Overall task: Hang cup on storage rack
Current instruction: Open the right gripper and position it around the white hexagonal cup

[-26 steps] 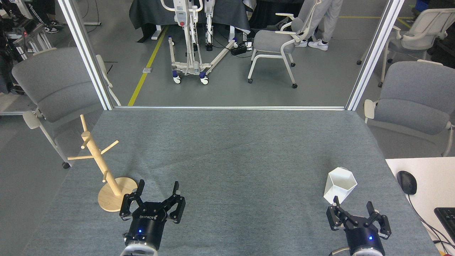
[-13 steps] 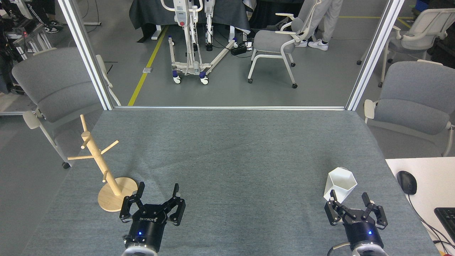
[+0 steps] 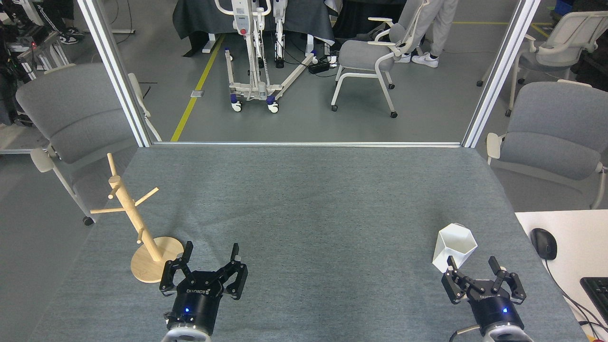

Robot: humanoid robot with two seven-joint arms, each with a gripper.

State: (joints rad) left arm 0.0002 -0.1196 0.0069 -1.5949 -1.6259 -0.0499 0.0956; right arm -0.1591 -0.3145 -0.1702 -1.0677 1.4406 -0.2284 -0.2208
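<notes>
The white faceted cup [image 3: 453, 248] stands upright on the grey cloth at the right, its hexagonal rim facing up; no handle shows from here. Just in front of it my right gripper [image 3: 471, 263] is open and empty, its left fingertip close to the cup's base. The wooden storage rack [image 3: 135, 227] stands at the table's left edge on its round disc base, with several pegs angled off the pole. My left gripper [image 3: 212, 251] is open and empty, just right of the rack's base.
The grey cloth table [image 3: 304, 209] has metal posts at both far corners. A white desk with a black mouse [image 3: 544, 243] and keyboard [image 3: 597, 292] adjoins on the right. Grey chairs stand on both sides, and a person's legs show in the background.
My right gripper first edged toward the cup, then shifted a little right, staying open. The left gripper, the cup and the rack kept still.
</notes>
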